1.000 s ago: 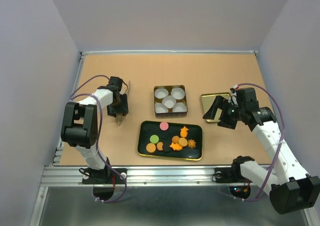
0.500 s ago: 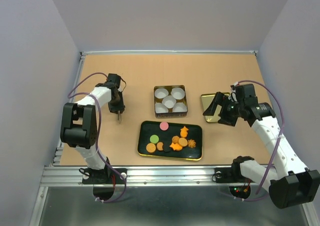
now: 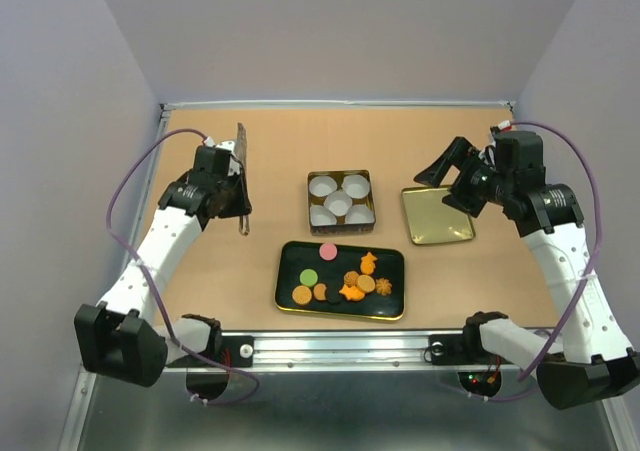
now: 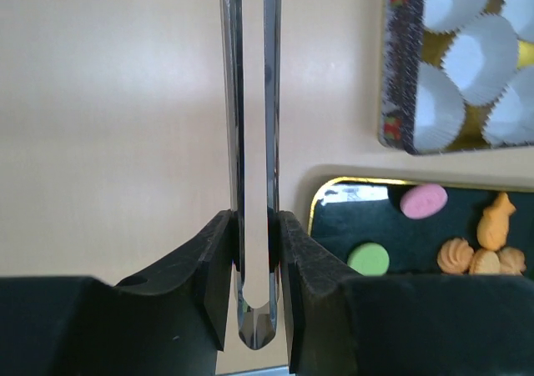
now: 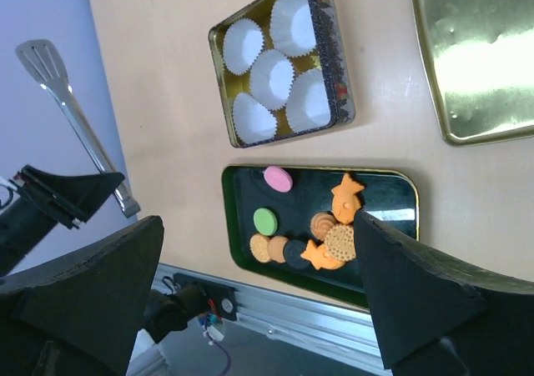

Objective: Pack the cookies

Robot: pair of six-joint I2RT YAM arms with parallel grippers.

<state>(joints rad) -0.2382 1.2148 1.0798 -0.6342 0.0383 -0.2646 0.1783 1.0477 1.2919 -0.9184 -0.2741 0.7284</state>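
Cookies (image 3: 351, 279): all on the black gold-rimmed tray (image 3: 291, 261), near-centre of the table, just in front of the square tin (image 3: 309, 206).
- Pink round lies alone by the tray's far rim.
- Green round sits left of centre; below it, an orange-tan round and dark rounds.
- The orange shaped pieces and brown rounds are clustered toward the right.

Tin: holds five white paper cups (image 3: 340, 203). No cookie is visible in any of them.

Gold lid (image 3: 437, 216): lies flat on the table, right of the tin, inner face up.

Left gripper (image 4: 254, 243): clamped on a pair of metal tongs (image 3: 241, 151), gripped near the hinge end, left of tin and tray. The tong arms run nearly parallel with only a narrow gap between them, squeezed close. Their tips are out of the wrist frame, so I cannot tell whether they meet. Nothing is seen between the arms.

Right gripper (image 3: 455, 179): fingers spread wide, holding nothing, above the far edge of the lid.
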